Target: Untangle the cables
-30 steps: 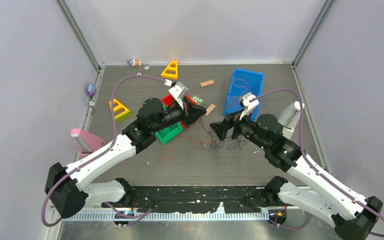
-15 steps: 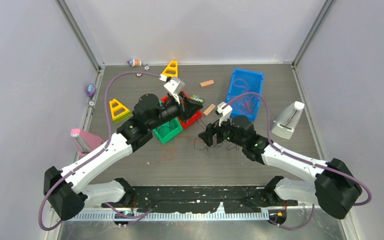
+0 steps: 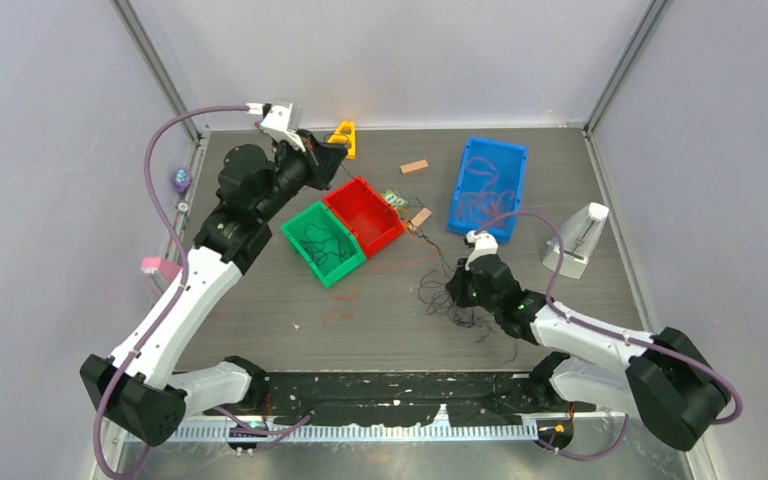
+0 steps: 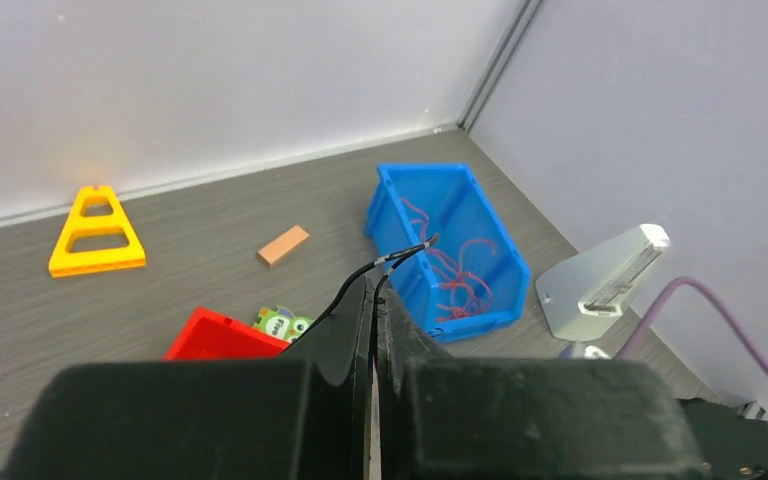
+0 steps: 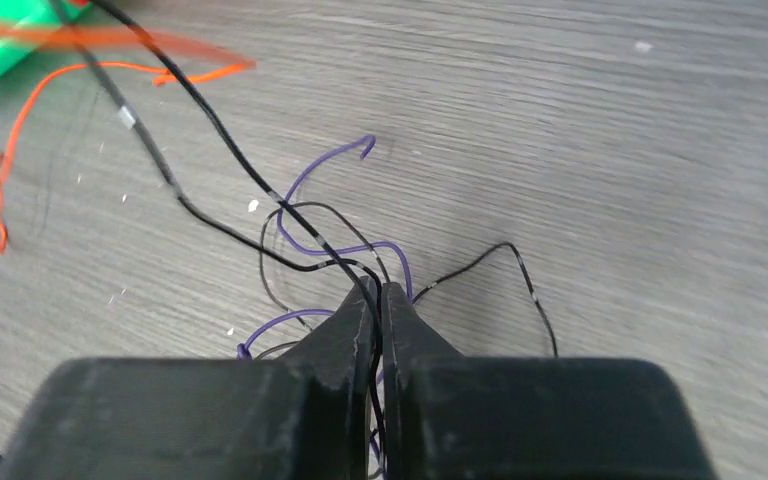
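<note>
Thin black, purple and orange cables (image 5: 325, 250), loosely tangled

White arms (image 3: 182, 300) with black joints trail looping mauve hoses (image 3: 153, 160).

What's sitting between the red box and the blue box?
In the top view, a small green toy and a tan block lie on the table between the red box and the blue box.
</note>
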Robot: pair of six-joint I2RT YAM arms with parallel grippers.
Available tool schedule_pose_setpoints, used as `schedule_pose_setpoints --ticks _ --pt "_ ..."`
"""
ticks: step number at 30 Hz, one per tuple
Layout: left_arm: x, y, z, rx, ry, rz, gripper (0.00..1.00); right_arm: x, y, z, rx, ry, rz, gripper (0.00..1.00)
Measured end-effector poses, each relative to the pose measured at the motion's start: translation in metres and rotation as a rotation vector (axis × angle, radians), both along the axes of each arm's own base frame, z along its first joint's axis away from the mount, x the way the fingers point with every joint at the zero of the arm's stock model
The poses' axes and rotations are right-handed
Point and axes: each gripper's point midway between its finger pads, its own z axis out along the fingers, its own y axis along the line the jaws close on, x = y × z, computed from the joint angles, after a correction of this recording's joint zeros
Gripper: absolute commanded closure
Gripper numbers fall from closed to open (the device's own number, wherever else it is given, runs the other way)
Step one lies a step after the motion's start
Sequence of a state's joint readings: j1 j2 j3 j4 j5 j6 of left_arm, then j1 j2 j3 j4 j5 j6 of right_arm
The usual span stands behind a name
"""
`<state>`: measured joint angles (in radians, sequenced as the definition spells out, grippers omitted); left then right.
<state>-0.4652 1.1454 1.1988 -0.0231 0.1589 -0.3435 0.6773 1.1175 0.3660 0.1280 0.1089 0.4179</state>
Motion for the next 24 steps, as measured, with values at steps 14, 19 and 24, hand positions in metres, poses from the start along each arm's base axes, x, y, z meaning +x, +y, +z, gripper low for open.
schedule_pose_setpoints --ticks 14,19,24 --pt "0.035 0.069 -0.054 0.086 0.182 0.384 1.00 -0.014 -0.112 0.023 0.065 0.007 -0.675 0.95" --pt "0.027 0.105 -0.042 0.040 0.163 0.521 1.00 -0.030 -0.159 0.040 0.111 -0.056 -0.936 0.95" --pt "0.024 0.123 -0.032 0.002 0.146 0.598 1.00 -0.042 -0.195 0.066 0.106 -0.160 -1.081 0.95"
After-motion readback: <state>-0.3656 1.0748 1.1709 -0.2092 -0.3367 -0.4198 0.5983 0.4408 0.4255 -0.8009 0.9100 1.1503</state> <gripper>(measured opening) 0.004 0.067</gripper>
